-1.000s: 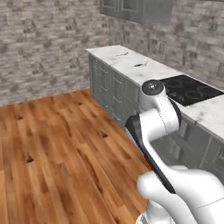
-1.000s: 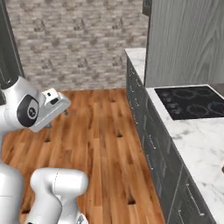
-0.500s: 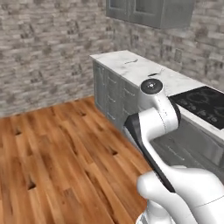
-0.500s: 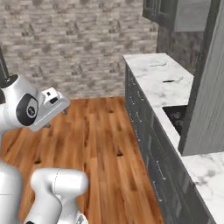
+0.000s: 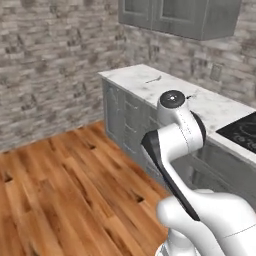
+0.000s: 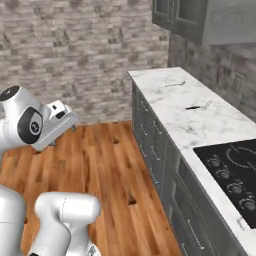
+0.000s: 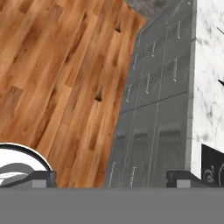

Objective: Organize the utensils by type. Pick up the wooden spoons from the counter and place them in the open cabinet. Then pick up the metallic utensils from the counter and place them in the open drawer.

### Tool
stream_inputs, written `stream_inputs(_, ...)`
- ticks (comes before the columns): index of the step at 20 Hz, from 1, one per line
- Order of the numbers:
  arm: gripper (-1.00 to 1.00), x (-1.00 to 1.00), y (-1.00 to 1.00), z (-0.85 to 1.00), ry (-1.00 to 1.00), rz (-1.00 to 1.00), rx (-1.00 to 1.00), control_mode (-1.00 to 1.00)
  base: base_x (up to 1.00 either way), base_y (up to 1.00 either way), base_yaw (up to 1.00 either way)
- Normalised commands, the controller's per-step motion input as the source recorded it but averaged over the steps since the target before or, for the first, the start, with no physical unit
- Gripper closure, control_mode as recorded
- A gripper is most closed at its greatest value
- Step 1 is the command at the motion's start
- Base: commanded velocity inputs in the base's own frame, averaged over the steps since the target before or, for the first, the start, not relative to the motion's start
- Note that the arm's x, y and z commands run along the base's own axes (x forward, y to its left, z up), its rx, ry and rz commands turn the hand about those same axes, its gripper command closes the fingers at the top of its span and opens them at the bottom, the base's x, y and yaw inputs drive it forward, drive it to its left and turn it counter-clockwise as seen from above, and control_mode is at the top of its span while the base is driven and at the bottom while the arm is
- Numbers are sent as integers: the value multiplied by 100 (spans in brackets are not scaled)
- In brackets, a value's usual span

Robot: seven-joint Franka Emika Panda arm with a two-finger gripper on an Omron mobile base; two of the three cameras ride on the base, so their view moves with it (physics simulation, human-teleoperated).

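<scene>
Hand view: my gripper (image 7: 111, 177) gapes wide over grey base cabinets (image 7: 153, 109), the marble counter (image 7: 209, 74) at three o'clock.

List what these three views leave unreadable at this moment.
- Two small dark utensils on the counter: too small to tell type, both base views.
- Stovetop: cut by the frame edge, right base view.
- Gripper: fingertips cropped at the hand view's bottom; set wide apart.

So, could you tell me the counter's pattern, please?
White marble with grey veins; the counter shows best from the right base.
</scene>
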Motion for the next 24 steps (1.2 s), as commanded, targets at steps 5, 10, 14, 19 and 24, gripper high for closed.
stream_inputs(5,-100,0,0,0,0,0,0,100,100,35,-35)
stream_inputs(10,-100,0,0,0,0,0,0,100,97,32,-42)
stream_inputs(14,-100,0,0,0,0,0,0,100,84,38,-59)
stream_inputs(19,-100,0,0,0,0,0,0,100,74,46,-71)
stream_inputs(24,-100,0,0,0,0,0,0,100,73,48,-70)
